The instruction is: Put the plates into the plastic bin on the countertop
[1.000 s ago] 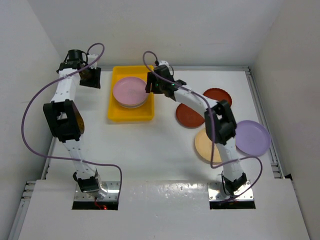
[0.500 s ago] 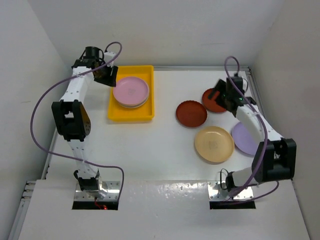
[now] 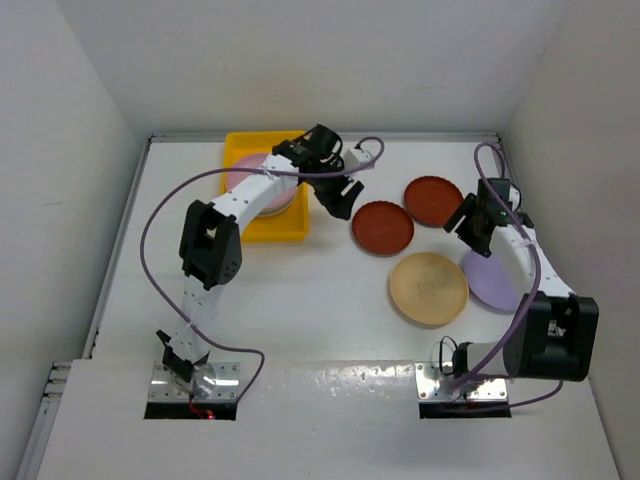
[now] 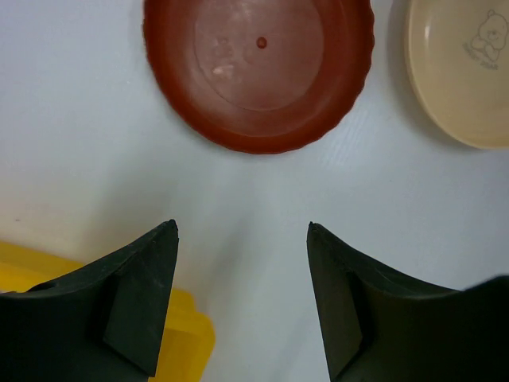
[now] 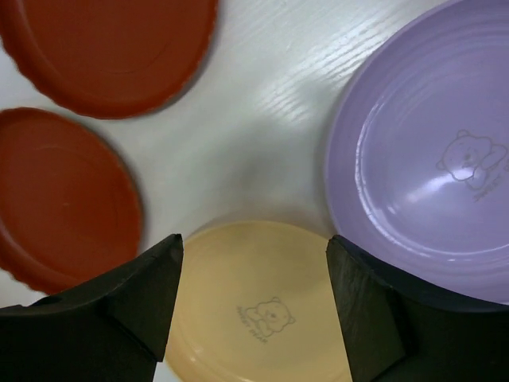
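**both pincers spread and empty, four plates still outside the bin**

the left pincer [image 3: 337, 196] hangs just off the right-hand wall of the yellow bin [image 3: 238, 150], its arm stretched across the bin. in the left wrist view the bin's rounded corner [image 4: 188, 344] shows beside one finger [image 4: 135, 298]. the nearer dark red plate [image 3: 382, 228] lies just beyond the fingertips, on the side away from the bin. a pink plate [image 3: 241, 171] sits inside the bin. it may rest on other plates, but the arm covers too much of it to say.

the right pincer [image 3: 470, 221] is well to the right of the bin, above the gap between the loose plates. from the bin outward these are the nearer dark red plate, then the second dark red plate [image 3: 433, 199] and the tan plate [image 3: 428, 289], then the lilac plate [image 3: 489, 283], farthest from the bin. the tan plate's rim overlaps the lilac one.

the worktop [image 3: 300, 300] is glossy white, boxed in by plain white walls [image 3: 350, 60]. purple cables [image 3: 150, 230] loop along both arms.

the left pincer's jaws stand apart with only bare worktop between them, touching nothing. the right pincer's jaws are likewise spread and empty. in its wrist view the tan plate [image 5: 254, 306] lies below the gap between them and the lilac plate [image 5: 421, 159] beside it.
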